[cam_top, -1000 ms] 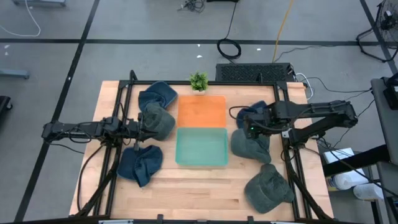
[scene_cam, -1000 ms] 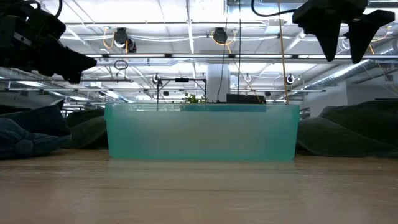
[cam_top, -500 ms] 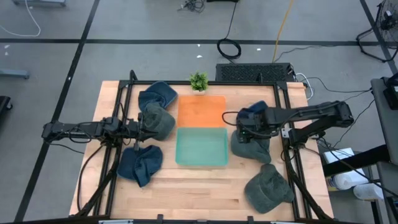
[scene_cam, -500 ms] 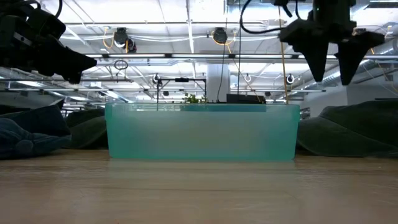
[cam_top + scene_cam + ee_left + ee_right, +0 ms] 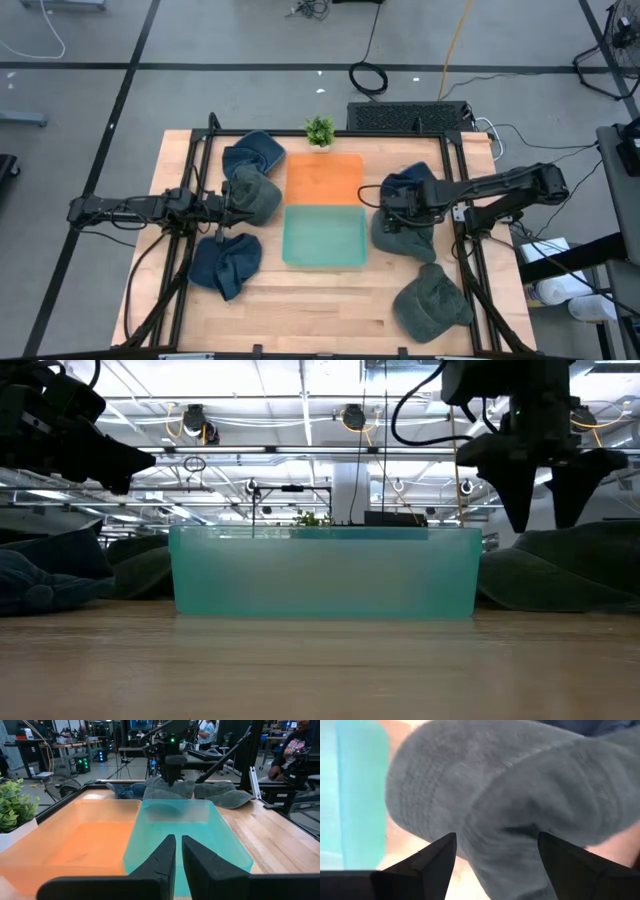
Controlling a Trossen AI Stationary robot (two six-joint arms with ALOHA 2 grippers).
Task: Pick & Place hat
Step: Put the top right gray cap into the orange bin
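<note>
Hovering spread-fingered, the right gripper [image 5: 392, 212] hangs over a grey hat [image 5: 402, 232]. Left gripper [image 5: 232, 203], fingers together, waits above another hat [image 5: 255, 195].

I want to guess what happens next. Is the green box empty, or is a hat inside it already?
Empty. The green box shows only its bare bottom from above, and every hat lies outside it on the table.

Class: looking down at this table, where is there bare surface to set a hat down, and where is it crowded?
Bare wood lies along the front edge of the table, between the blue hat and green hat, below the teal bin. Both sides of the bins are crowded with hats and arms.
</note>
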